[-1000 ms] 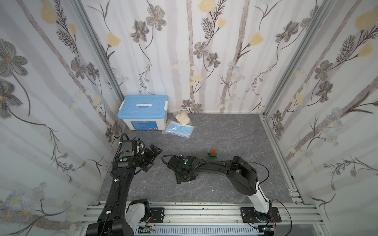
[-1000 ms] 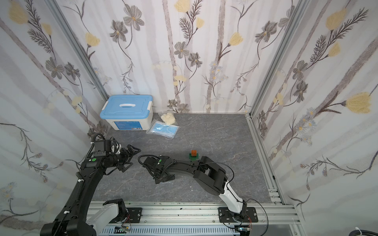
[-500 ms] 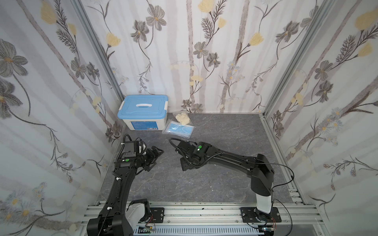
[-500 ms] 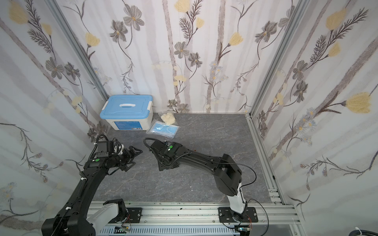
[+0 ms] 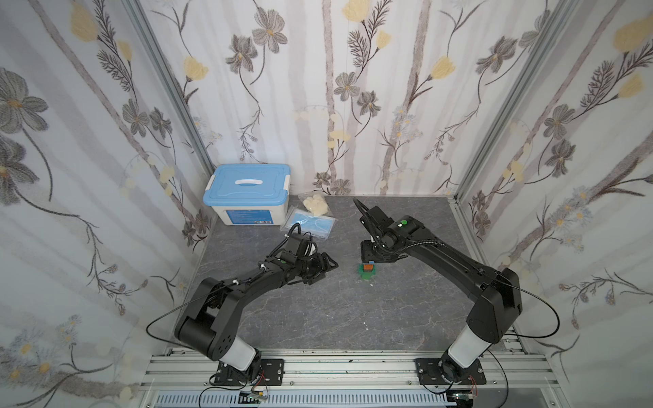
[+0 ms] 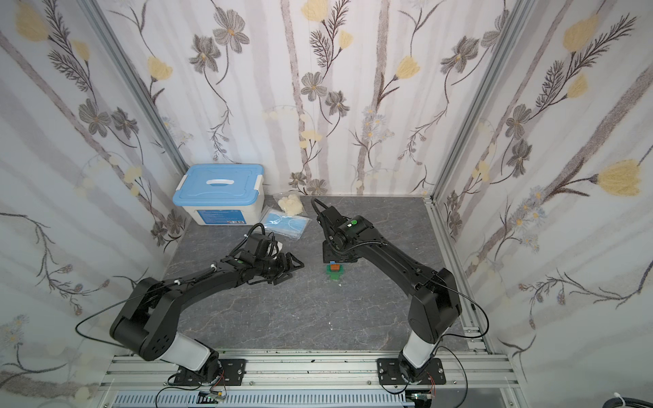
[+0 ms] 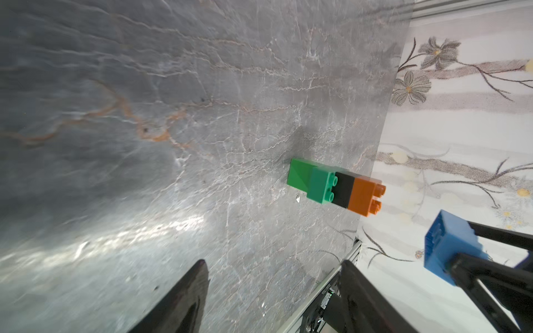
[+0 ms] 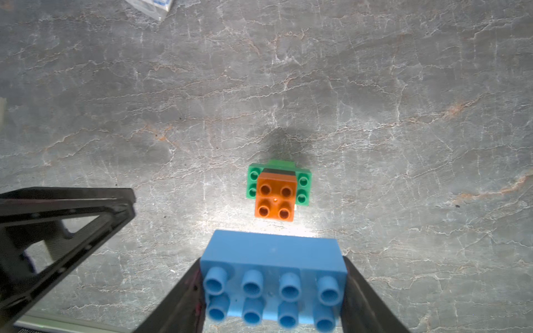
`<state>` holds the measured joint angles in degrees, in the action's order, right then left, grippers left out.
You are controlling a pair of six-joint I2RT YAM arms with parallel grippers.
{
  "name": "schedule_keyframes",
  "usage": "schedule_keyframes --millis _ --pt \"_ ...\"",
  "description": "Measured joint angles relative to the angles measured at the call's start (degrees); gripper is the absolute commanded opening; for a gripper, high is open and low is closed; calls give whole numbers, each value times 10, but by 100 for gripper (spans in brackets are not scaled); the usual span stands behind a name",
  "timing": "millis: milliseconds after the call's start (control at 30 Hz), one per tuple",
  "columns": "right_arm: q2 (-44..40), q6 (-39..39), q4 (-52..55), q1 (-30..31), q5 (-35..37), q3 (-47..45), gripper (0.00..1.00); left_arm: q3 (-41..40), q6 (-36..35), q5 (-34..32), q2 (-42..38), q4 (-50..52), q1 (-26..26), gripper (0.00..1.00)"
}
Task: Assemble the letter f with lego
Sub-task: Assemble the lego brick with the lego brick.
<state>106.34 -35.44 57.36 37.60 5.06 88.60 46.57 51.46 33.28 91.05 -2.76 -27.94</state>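
The right tool (image 8: pixel 272 268) pinches the long blue brick (image 8: pixel 274 284) by its two short ends, studs up. It holds the brick in the air just above the little stack (image 5: pixel 367 270) near the middle of the table (image 5: pixel 335 311), not touching it. The stack stands upright, with two green bricks (image 7: pixel 320 187) at the bottom, one on the other, the black brick (image 7: pixel 344 190) on them and the orange brick (image 7: pixel 363 199) on top. The left tool (image 7: pixel 274 263) sits off to the side of the stack, spread, with nothing between its fingers.

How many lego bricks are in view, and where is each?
5. The blue brick is in the right hand; on the table a green brick carries a wider green brick, then the black brick, with the orange brick on top. More could be hidden underneath.
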Motion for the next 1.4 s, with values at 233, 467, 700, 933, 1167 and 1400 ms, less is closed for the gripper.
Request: schedule_keyframes --millis 233,467,700,933,1167,1400 --pt "22 19 -1 -18 -20 -2 56 25 28 28 82 -129 -30 70" --pt "38 25 -3 -28 -23 -2 54 47 41 43 131 -186 -43 67" --pt "55 31 -5 -30 -34 -1 53 47 56 54 160 -220 -55 65" --pt "61 34 -8 -36 -34 -1 53 47 66 60 179 -251 -61 59" --pt "65 38 -10 -41 -40 -1 52 36 88 66 200 -310 -63 53" --pt "71 40 -11 -43 -48 2 49 30 101 72 209 -353 -63 47"
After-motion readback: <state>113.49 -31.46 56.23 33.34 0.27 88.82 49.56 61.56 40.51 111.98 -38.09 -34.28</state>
